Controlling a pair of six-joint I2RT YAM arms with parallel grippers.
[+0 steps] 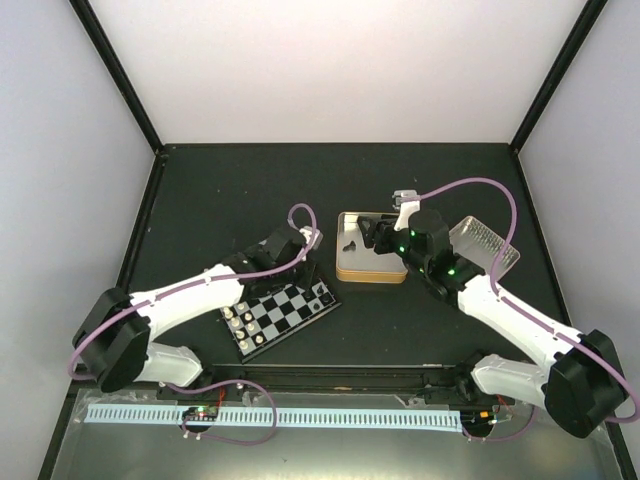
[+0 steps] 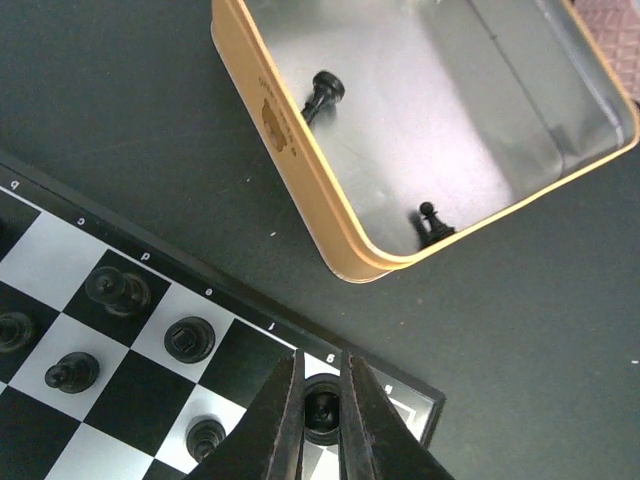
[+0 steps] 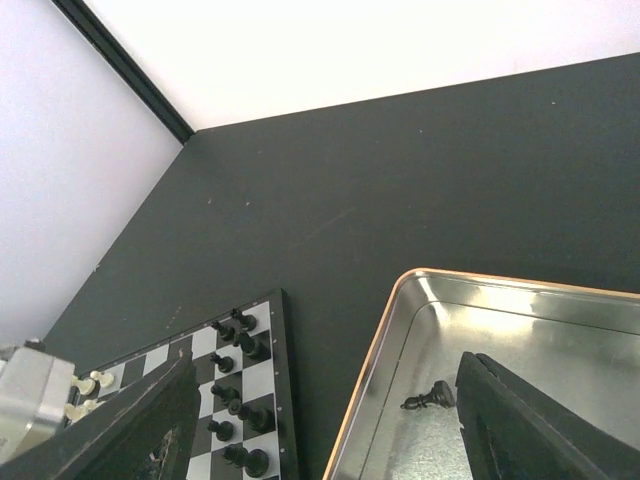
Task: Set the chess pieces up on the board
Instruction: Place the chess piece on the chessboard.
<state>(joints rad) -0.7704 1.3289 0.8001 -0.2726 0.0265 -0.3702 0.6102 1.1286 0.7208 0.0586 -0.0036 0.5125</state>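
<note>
While the left end effector (image 2: 322,368) pinches a black piece (image 2: 322,411), the right end effector (image 3: 326,385) hangs spread above the tin (image 3: 560,330).

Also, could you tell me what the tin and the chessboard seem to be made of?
The tin looks like thin sheet metal: gold-coated outside, with a bare silvery inside that reflects light. The board seems to be smooth plastic or coated card, with flat printed squares and letters; the pictures leave open which.

The left pincer (image 2: 320,368) leaves the black piece (image 2: 322,408) it grips in view.
</note>
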